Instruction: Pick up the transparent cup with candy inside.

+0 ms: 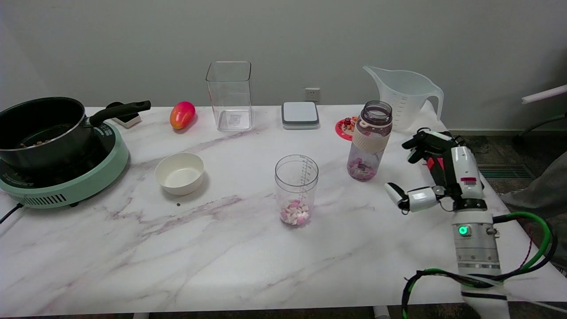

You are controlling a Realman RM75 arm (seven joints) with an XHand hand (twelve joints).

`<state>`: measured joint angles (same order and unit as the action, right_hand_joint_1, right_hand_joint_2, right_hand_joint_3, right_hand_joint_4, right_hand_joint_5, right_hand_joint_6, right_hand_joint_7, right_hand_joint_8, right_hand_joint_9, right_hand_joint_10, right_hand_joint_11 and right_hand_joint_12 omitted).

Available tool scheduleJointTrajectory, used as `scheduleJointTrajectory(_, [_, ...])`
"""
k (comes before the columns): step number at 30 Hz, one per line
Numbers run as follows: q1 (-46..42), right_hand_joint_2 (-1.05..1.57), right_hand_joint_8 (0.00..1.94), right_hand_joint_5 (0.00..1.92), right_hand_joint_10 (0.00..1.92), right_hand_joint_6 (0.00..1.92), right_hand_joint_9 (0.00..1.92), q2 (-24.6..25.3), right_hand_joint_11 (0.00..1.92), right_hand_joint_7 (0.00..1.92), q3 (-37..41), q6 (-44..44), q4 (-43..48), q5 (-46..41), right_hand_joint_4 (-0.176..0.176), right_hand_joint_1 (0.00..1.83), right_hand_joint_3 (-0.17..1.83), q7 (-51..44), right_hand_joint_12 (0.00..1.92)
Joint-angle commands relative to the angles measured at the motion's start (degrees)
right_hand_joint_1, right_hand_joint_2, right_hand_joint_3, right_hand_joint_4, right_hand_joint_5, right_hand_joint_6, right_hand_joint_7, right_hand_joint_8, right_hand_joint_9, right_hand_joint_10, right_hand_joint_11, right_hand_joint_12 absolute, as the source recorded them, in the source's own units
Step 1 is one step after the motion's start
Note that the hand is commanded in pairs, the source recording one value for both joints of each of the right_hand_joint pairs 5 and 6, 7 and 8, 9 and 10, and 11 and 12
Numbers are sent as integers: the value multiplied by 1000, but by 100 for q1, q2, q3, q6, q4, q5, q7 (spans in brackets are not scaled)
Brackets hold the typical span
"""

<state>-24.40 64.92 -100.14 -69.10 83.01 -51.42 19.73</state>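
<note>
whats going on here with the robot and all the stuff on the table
The robot's right hand hangs open above the table's right side, holding nothing. The transparent cup with candy stands upright mid-table, untouched, well to the hand's left. A purple bottle stands between and slightly behind them.

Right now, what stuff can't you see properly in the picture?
- Head view: the black-and-red box is mostly hidden behind the right hand.
- The pot: its contents are too dark to make out.
- The red disc is partly hidden by the purple bottle.
- The transparent cup: its scale marks are too small to read.
</note>
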Motion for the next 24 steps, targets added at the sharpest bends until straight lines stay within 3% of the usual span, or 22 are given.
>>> scheduleJointTrajectory(1, [-61,-140,1136,916,862,916,862,442,882,1136,-1849,-822,448,-856,0,1186,1221,-299,882])
scheduleJointTrajectory(5, [59,-126,1115,933,852,933,852,442,878,1115,-1990,-738,350,-904,0,1172,1235,-7,878])
scheduleJointTrajectory(16, [235,-289,854,731,810,731,810,431,877,854,-2038,133,384,-1038,0,1178,1456,1340,877])
scheduleJointTrajectory(24, [472,-387,776,561,777,561,777,305,859,776,-2027,665,387,-1006,0,1142,1488,1969,859])
